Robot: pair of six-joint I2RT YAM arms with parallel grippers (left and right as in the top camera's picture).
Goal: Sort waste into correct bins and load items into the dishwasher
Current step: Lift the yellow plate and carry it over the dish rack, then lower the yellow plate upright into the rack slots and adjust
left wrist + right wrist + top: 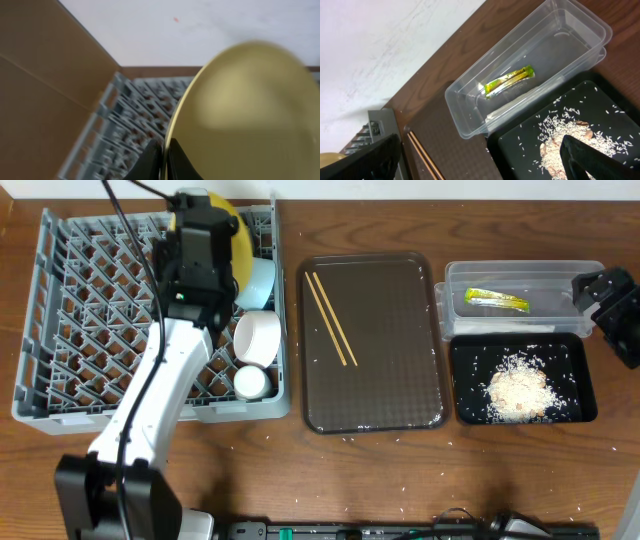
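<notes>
Left gripper [162,156] pinches the rim of the yellow plate [250,115], fingers pressed on it. The plate is held on edge, probably to slot between the pegs of the dish rack [125,112] just below. Near it in the rack: blue bowl [258,278], white bowl [256,337], cup [251,382]. Chopsticks [331,319] lie well beyond, unloaded. Right gripper [480,155] hangs spread, empty; beneath it the wrapper [509,81] is in the clear tub [470,120] and rice [560,150] in the black tray [520,145] — sorted by kind. The plate's lower edge is cut off and blurred — contact with the pegs cannot be told.
</notes>
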